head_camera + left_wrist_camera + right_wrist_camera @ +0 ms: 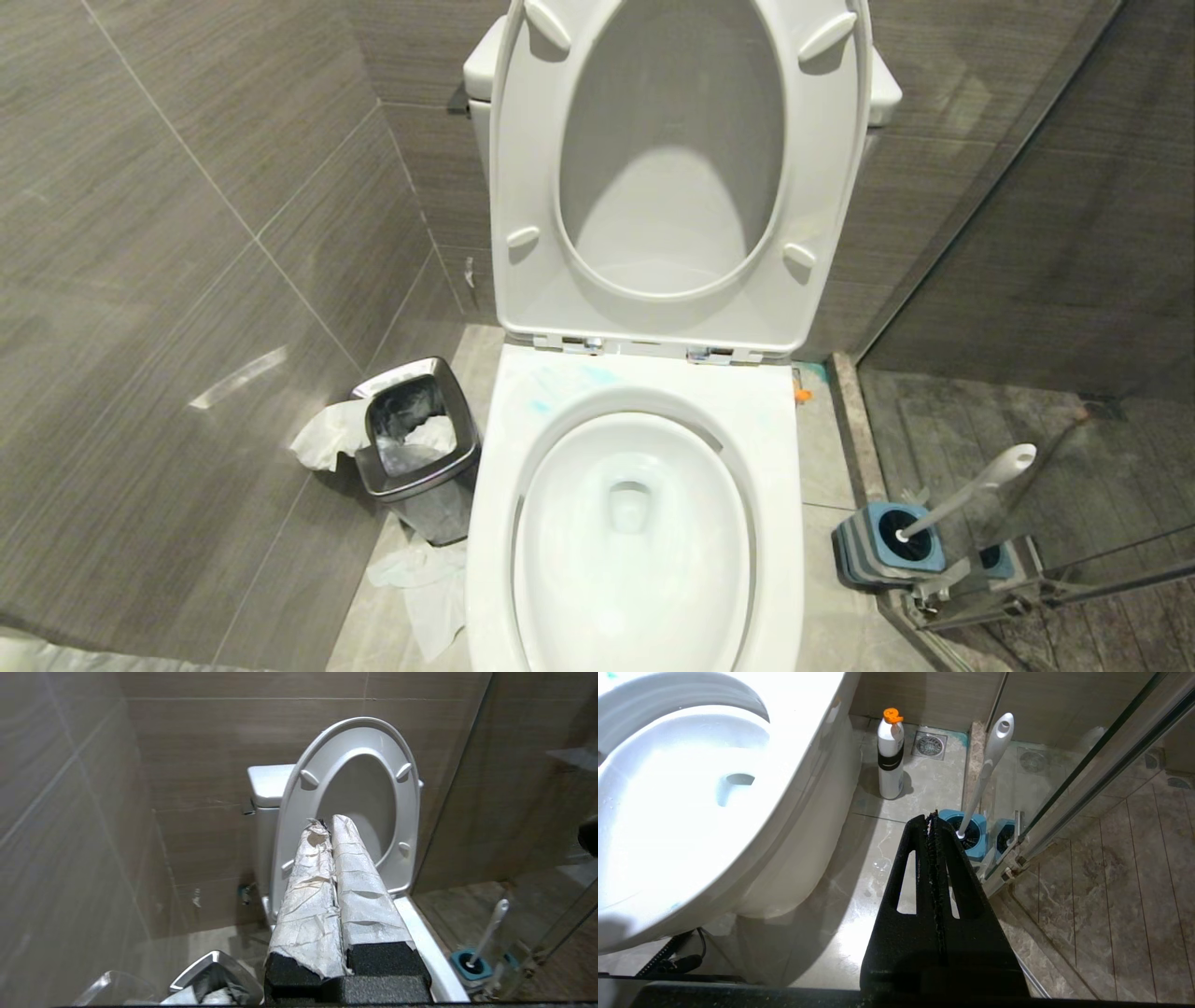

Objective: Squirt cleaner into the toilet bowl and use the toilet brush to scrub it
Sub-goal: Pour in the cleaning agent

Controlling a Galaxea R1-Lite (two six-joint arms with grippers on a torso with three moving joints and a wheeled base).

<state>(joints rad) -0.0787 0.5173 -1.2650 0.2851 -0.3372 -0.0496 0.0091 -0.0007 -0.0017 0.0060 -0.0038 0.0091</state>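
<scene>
The toilet bowl (493, 523) stands open, its seat and lid (523, 187) raised against the tank. Thin turquoise smears of cleaner (597, 376) mark the back of the rim. The toilet brush (980, 483) leans in its blue holder (873, 551) on the floor to the right of the bowl. Neither gripper shows in the head view. My left gripper (327, 823), its fingers wrapped in white paper, is shut and empty, aimed at the raised seat (299, 812). My right gripper (930, 817) is shut and empty above the floor, close to the brush (990, 765) and beside the bowl (794, 728).
A steel bin (415, 448) with tissue stands left of the toilet, with more tissue (425, 583) on the floor. A white bottle with an orange cap (890, 760) stands near a floor drain (930, 745). A glass shower door (1074, 579) closes off the right.
</scene>
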